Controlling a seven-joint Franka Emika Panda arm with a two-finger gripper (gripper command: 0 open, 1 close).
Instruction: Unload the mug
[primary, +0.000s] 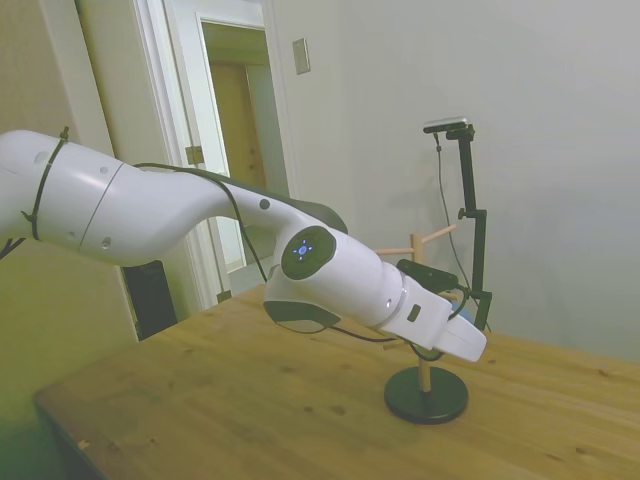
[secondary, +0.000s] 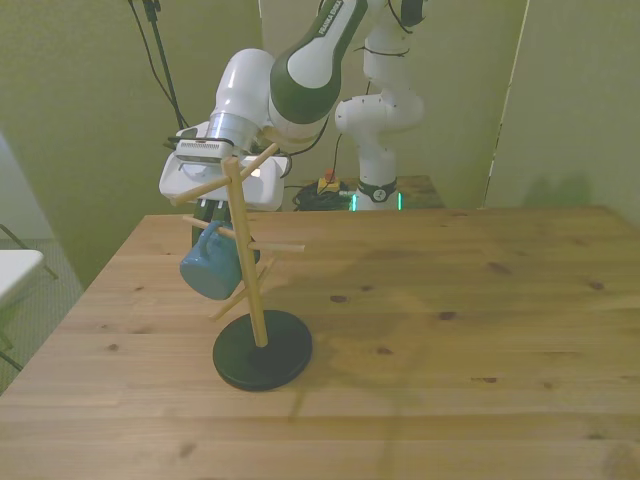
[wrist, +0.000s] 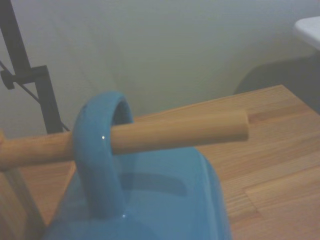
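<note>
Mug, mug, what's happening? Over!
End effector close behind mug, fingers hidden. Mug hanging by its handle on peg. Rack upright; nothing blocking.

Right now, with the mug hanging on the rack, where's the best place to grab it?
Probably the mug body, across its sides: the handle is threaded on the peg. Come from the peg's free tip side, so it can slide off.

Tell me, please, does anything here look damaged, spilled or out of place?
Nothing stands out. The mug hangs by its handle on a peg of the wooden rack, which stands upright on its dark base. No spill shows on the table.
</note>
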